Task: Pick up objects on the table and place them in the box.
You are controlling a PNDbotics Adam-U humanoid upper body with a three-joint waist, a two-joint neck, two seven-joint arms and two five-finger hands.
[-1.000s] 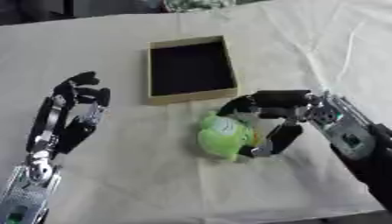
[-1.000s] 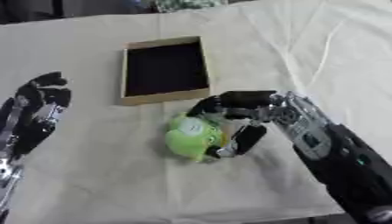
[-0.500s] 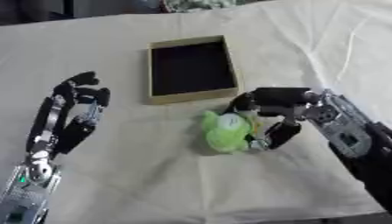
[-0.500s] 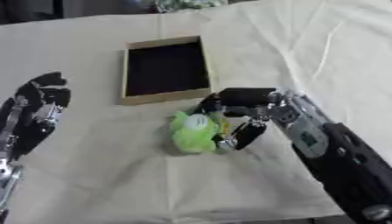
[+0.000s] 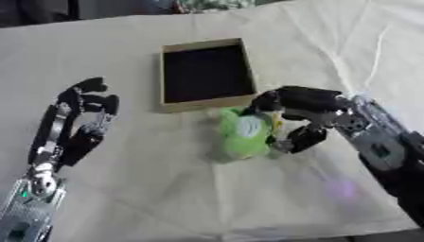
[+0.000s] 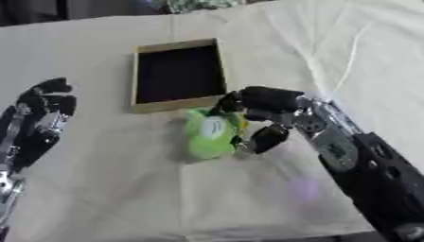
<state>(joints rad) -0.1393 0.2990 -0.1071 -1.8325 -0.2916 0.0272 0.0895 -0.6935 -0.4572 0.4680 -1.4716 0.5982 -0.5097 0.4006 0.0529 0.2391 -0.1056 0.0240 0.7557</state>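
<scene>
Just below the box (image 5: 205, 73) on the tabletop (image 5: 165, 189), the right hand (image 5: 302, 113) curls round a green soft toy (image 5: 244, 134), apparently gripping it for lifting into the box. Left hand (image 5: 83, 118) rests idle, fingers relaxed, well apart.

Staged test bench, likely a lab, table (image 5: 124, 189) draped in creased cream cloth, dark background at far edge
</scene>
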